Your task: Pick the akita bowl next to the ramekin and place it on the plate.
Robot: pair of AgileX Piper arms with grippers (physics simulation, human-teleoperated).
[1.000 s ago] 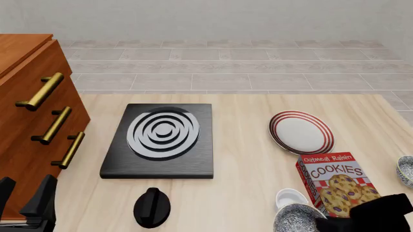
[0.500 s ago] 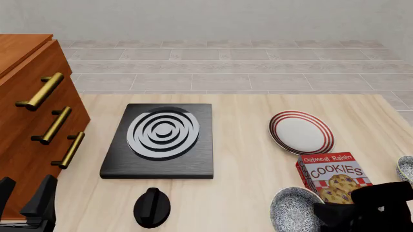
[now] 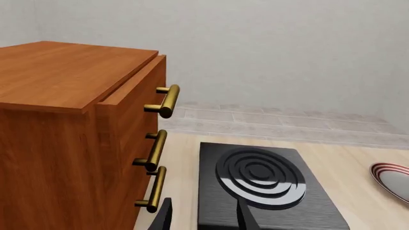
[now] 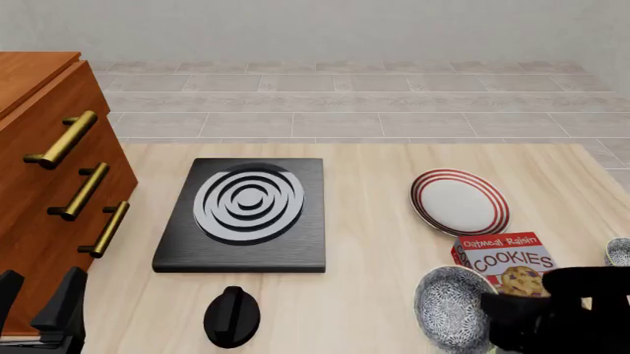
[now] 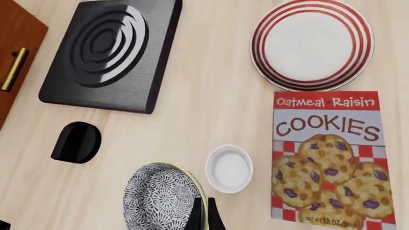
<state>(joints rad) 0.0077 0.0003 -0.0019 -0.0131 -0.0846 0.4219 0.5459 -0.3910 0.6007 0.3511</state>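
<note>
Slippage is looking like the main risk: the right pincer point(image 5: 203, 213) is pinching the bowl point(image 5: 163, 196) by only 1 thin edge of its rim, so the tilted bowl could be twisting loose or clipping the cookie box point(image 4: 507, 262) on the way to the plate point(image 4: 459, 201). Bowl is hanging above the desk point(image 4: 374, 243), beside the ramekin point(image 5: 229, 168), its rim between the fingers.
</note>
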